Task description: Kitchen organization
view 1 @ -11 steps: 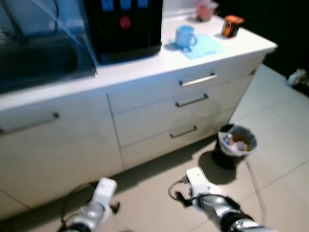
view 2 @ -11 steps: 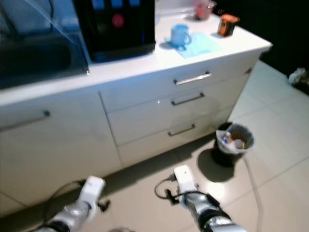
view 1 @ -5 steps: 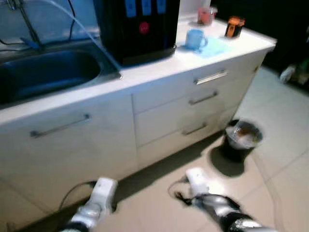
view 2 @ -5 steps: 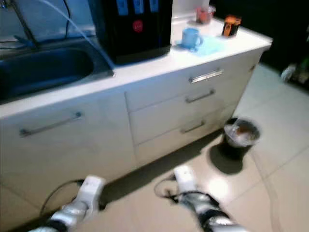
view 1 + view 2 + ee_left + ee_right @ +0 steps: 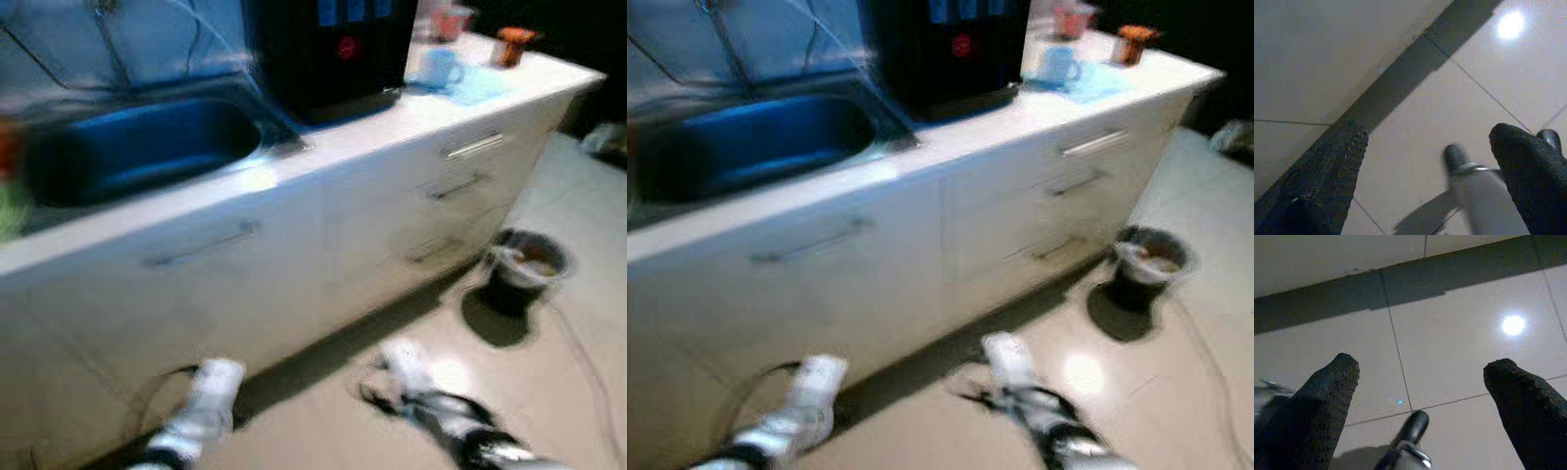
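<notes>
Motion blur is smearing both eye views, softening the drawer handles (image 5: 475,147) and the counter's front edge (image 5: 294,166). A bluish cast is tinting the sink (image 5: 754,142). The far right corner is sitting in darkness. Glare is shining as a round spot on the floor tiles (image 5: 1512,325), and a dark shadow is running along the cabinet base (image 5: 1400,284).

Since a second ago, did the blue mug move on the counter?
No. The blue mug sits on the light blue mat beside the black dispenser, as before. Its shift across the frame is the camera turning; the view is blurred.
</notes>
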Robot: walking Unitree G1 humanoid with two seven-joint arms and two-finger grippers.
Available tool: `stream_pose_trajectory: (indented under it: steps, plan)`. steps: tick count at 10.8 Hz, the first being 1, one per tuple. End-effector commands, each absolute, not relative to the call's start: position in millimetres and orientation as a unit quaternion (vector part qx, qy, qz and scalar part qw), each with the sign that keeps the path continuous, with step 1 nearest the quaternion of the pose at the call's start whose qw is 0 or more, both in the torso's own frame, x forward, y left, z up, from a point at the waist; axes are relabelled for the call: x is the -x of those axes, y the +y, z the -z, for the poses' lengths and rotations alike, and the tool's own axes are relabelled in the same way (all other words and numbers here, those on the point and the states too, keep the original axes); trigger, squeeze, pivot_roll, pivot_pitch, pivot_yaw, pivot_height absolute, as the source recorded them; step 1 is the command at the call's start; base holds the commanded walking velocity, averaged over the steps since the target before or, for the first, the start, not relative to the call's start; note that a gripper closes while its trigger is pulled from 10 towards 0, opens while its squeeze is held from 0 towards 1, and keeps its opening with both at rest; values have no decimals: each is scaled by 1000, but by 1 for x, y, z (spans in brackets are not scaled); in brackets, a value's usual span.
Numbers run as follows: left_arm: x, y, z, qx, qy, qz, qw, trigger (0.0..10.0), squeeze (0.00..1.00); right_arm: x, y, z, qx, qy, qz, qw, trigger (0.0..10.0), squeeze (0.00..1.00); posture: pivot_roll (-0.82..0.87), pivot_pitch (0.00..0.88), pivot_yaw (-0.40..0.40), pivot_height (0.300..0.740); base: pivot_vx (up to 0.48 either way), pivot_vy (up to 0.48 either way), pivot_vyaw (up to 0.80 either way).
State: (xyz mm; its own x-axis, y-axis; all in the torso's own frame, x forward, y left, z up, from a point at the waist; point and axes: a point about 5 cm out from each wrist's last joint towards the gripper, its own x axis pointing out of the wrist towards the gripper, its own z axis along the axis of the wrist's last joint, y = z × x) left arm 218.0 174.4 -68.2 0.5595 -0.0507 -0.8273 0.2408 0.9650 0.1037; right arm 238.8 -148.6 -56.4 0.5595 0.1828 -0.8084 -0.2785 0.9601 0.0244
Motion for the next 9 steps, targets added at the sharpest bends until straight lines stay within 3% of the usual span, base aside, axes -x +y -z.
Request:
stream_pose_trajectory:
  steps: [1, 4, 9]
  plan:
    - [-221, 183, 66, -116, 458, 77, 878, 10000, 0, -243, -139, 53, 46, 443, -138, 885, 10000, 0, 63, 0, 14, 740, 0, 0, 0]
    - [-221, 183, 65, -122, 454, 75, 879, 10000, 0, -245, -139, 52, 53, 438, -144, 886, 10000, 0, 62, 0, 14, 740, 0, 0, 0]
    - [-222, 182, 65, -126, 453, 76, 879, 10000, 0, -247, -138, 51, 57, 436, -146, 886, 10000, 0, 64, 0, 13, 740, 0, 0, 800]
